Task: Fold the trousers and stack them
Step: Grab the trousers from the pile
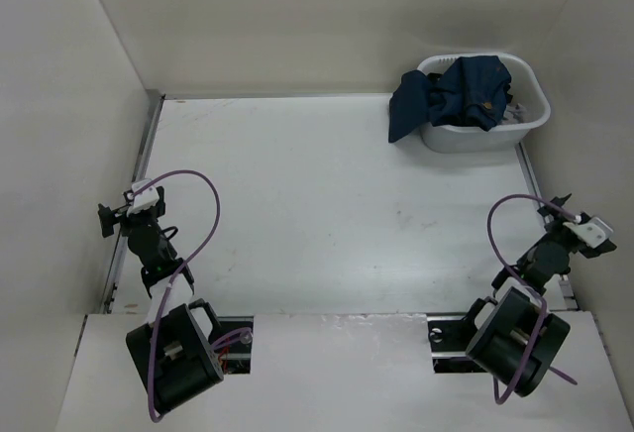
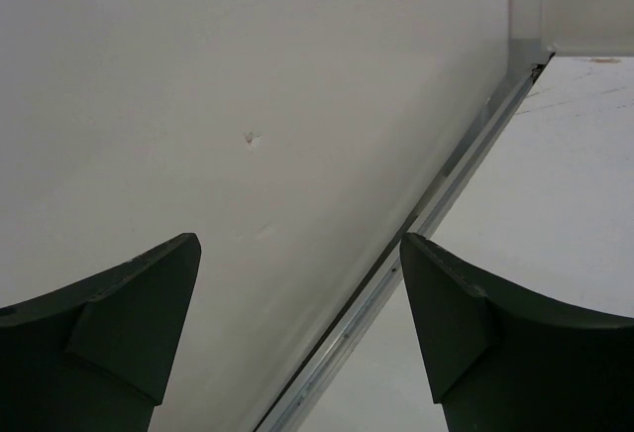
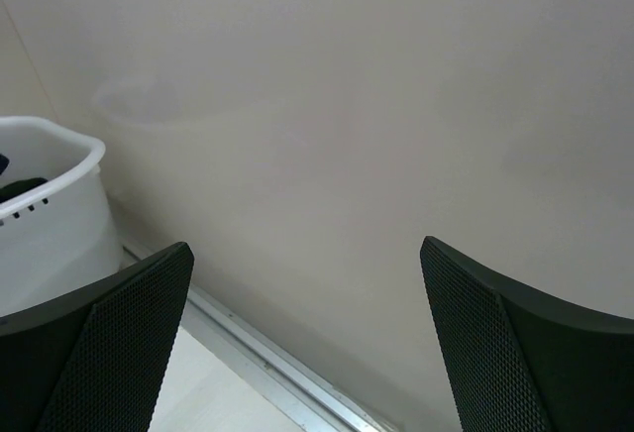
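Note:
The dark navy jeans [image 1: 456,95] lie bunched in a white basket [image 1: 530,120] at the back right of the table, one part hanging over its left rim. A small tan patch shows on them. My left gripper [image 1: 127,210] is open and empty at the table's left edge, facing the left wall [image 2: 218,105]. My right gripper [image 1: 567,216] is open and empty at the right edge, facing the right wall. The basket's rim [image 3: 59,169] shows at the left of the right wrist view.
White walls enclose the table on the left, back and right. A metal rail [image 2: 396,264] runs along the foot of the left wall, another [image 3: 267,363] along the right wall. The white tabletop [image 1: 327,204] spreads between the arms.

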`<control>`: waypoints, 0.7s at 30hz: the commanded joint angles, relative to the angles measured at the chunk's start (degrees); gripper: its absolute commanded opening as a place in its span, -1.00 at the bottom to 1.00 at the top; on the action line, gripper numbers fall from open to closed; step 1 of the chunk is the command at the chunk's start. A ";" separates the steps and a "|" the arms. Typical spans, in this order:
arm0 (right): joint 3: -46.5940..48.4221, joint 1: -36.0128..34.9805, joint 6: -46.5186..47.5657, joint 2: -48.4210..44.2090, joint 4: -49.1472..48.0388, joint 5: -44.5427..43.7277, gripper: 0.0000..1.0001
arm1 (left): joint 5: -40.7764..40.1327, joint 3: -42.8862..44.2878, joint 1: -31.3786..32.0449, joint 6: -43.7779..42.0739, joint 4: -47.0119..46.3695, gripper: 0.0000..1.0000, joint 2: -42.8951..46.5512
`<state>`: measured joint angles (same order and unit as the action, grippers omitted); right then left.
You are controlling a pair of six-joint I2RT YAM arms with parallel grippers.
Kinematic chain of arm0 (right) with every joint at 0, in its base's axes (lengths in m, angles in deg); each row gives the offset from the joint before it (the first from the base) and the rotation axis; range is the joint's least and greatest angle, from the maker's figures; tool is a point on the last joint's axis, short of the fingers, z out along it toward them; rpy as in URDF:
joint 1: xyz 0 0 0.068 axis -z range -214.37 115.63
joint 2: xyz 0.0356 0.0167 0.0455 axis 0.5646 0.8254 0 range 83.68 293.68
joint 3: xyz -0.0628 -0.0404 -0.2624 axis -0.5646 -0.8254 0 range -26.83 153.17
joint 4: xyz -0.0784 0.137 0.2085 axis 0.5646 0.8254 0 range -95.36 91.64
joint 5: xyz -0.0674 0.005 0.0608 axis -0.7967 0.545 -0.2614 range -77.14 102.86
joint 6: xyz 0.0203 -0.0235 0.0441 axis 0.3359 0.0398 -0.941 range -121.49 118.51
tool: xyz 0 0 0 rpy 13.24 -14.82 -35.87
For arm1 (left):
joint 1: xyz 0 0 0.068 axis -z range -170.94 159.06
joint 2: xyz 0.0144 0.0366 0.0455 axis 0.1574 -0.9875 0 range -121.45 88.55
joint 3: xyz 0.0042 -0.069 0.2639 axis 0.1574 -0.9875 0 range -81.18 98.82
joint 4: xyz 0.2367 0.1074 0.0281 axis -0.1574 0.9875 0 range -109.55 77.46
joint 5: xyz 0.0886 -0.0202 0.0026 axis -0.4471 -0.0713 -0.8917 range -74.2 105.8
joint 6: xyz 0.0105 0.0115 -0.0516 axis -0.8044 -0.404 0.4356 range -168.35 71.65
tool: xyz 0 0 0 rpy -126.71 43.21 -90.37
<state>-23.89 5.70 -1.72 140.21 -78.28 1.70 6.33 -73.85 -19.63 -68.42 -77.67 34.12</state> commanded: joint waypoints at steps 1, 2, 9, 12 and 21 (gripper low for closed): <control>-3.03 2.50 -3.19 0.24 -11.53 2.02 1.00 | 0.25 0.49 0.25 0.21 -4.27 0.66 0.47; -3.20 2.60 -3.20 0.33 -11.89 2.10 1.00 | 0.25 0.40 0.25 0.21 -4.27 0.66 0.47; -1.81 2.51 -3.20 0.42 -11.90 2.98 1.00 | 0.51 0.14 0.25 0.04 -4.27 0.67 0.91; 1.00 -0.97 1.86 -11.10 -1.04 8.65 1.00 | 0.51 0.22 0.25 0.04 -4.54 0.67 0.47; 53.34 -32.89 10.95 1.18 65.13 0.91 1.00 | -0.19 1.28 0.08 -0.14 -4.27 0.67 -1.29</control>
<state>5.72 -18.67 7.09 129.21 -49.69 11.75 6.31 -73.85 -19.63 -68.58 -78.13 33.11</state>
